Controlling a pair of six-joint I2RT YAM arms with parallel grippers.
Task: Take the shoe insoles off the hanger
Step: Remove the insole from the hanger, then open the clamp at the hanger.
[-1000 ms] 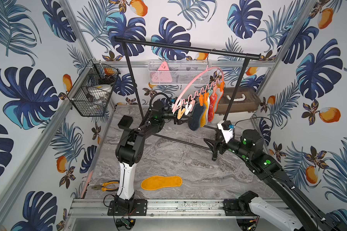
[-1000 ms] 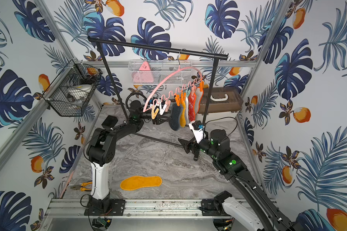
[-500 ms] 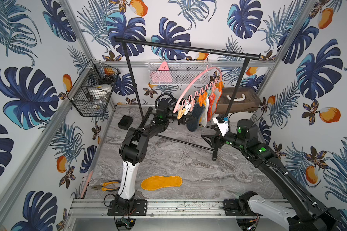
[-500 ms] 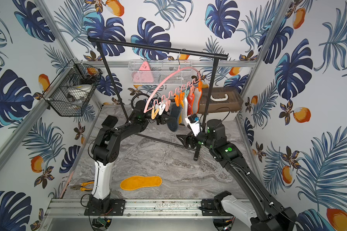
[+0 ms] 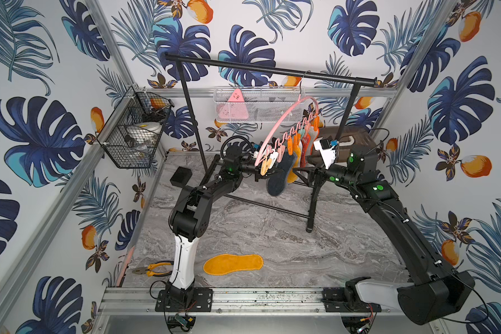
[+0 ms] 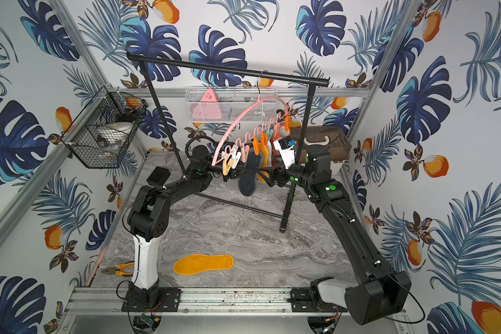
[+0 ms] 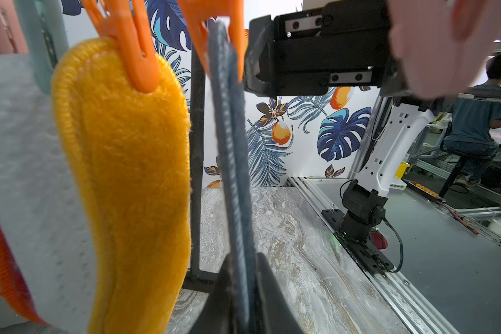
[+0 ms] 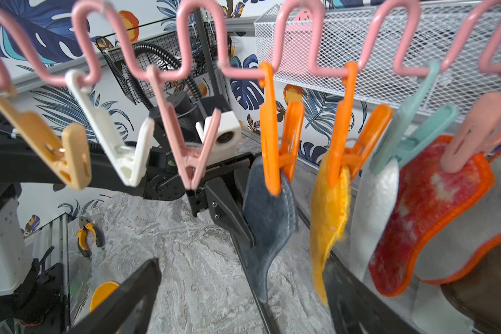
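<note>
Where the pink hanger hangs tilted from the black garment rail, the left gripper has a finger pressed against each face of the dark navy insole. It pinches the insole low down, while an orange clip bites the top edge. The right gripper sits just beside it on the far side of the row, its jaws spread wide and gripping nothing. The navy insole's lower tip dangles in front of that open gap.

Further along the wavy bar, a fuzzy yellow-orange insole hangs from a second orange clip. Next to it a white insole hangs from a mint clip. After that, a red-orange mesh insole hangs under a pale pink clip. Another orange-edged piece sits behind it, too crowded for me to make out properly.

At the low end of the bar, a tan clip, a white clip and a pink clip hang empty.

Down on the marble tabletop, an orange insole lies flat near the front, well apart from the rail. Yellow-handled pliers lie near it, just beside the left arm's white base.
</note>
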